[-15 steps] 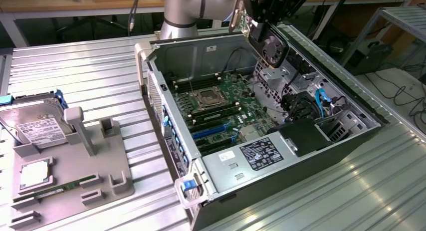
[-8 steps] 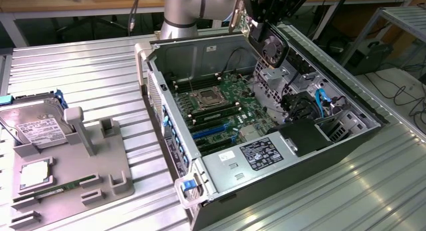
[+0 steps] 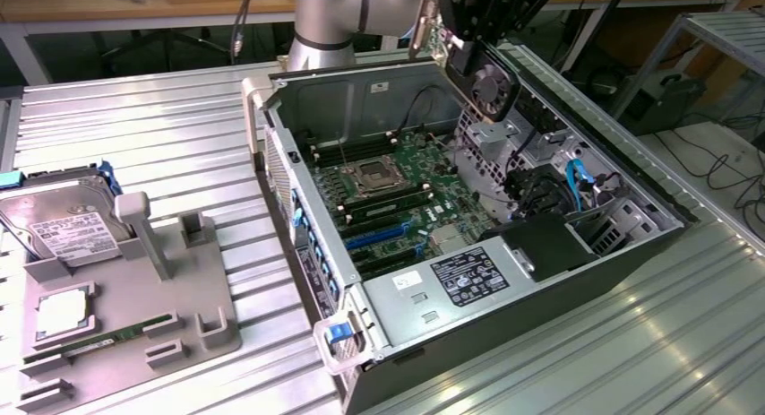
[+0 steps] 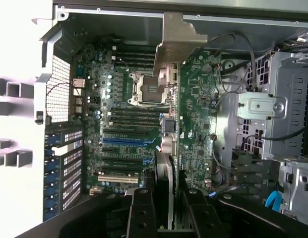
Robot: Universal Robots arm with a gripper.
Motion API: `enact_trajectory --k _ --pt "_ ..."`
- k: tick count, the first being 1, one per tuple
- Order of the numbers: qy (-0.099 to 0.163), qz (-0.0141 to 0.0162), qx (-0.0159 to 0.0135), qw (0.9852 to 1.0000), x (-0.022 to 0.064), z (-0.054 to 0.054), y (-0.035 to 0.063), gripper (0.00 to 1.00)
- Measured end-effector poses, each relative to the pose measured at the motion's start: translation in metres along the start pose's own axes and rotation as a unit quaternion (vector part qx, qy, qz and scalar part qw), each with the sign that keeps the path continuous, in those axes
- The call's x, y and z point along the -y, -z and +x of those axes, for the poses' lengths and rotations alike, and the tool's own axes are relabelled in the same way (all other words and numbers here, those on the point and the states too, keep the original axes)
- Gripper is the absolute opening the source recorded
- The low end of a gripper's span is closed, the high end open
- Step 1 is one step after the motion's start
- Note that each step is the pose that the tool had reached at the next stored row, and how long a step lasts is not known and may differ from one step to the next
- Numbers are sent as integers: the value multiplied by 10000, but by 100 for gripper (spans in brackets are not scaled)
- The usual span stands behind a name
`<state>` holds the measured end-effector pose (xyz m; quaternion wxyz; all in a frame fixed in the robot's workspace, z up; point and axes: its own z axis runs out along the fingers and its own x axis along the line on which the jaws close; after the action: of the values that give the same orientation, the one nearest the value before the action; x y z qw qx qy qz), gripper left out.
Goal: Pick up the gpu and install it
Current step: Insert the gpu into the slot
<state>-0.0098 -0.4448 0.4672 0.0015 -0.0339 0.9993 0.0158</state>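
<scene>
The arm (image 3: 322, 21) is reaching down from the upper middle of the exterior view, and its gripper (image 3: 468, 49) is clenching the gpu (image 3: 490, 82), carrying it upright above the far end of the open computer case (image 3: 574, 280). The card's black fan is facing the exterior camera, and the card is hanging clear of the motherboard (image 3: 407, 186), not seated in any slot. In the wrist view the gripper (image 4: 169, 208) is showing two black fingers (image 4: 144, 210) pressing on either side of the gpu (image 4: 169, 148), which is appearing edge-on with its silver bracket at the far end. Beneath it the motherboard (image 4: 119, 124) is lying flat in the case, with the CPU socket (image 4: 144, 87) and the blue expansion slots (image 4: 126, 141) beside the card's line. At the exterior view's lower left, a grey fixture (image 3: 143, 325) is sitting on the ribbed metal table (image 3: 156, 137), holding a hard drive (image 3: 66, 227) and a RAM stick (image 3: 107, 339).
</scene>
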Motion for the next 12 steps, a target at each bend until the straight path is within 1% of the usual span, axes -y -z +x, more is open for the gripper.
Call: enact_trajectory --k 3,12 --pt "98 -1 -3 10000 0 0 0 27" --pt "277 -1 -9 9996 0 0 0 27"
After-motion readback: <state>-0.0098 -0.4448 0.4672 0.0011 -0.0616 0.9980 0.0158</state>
